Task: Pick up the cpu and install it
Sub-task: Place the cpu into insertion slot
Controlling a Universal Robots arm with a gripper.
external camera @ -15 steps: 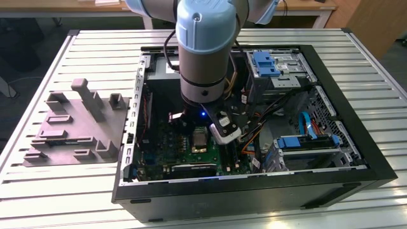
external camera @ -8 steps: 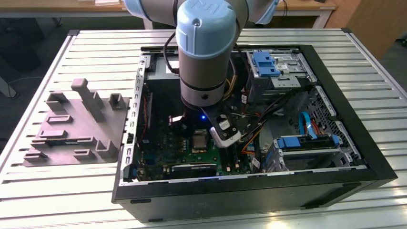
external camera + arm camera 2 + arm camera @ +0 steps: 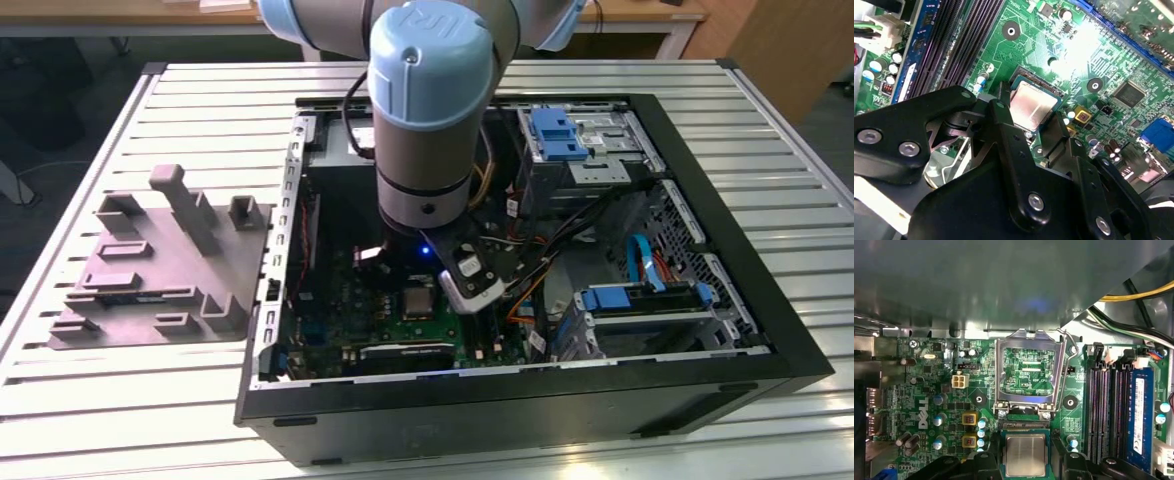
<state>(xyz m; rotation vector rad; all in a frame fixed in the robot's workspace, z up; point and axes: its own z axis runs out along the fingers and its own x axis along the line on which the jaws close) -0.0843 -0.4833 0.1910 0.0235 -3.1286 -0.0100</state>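
The cpu (image 3: pixel 1025 455), a small square chip with a pale silvery top, is held just over the motherboard socket, just below the raised socket load plate (image 3: pixel 1026 371). My gripper (image 3: pixel 1026 464) is down over it, and its black fingers (image 3: pixel 990 462) hug two opposite edges of the chip. In the second wrist view the cpu (image 3: pixel 1033 106) shows between the same fingers (image 3: pixel 1000 116) of the gripper (image 3: pixel 1029 119). In the exterior view the cpu (image 3: pixel 418 301) is held just over the board inside the open computer case, in the gripper (image 3: pixel 463 285).
The green motherboard (image 3: pixel 929 390) carries memory slots (image 3: pixel 1104 410) and a blue memory stick (image 3: pixel 1139 415) close to the socket. Cables (image 3: pixel 561 230) and drive bays (image 3: pixel 581 140) crowd the case (image 3: pixel 534 400). A grey moulded fixture (image 3: pixel 147 270) stands on the slatted table at the exterior view's left.
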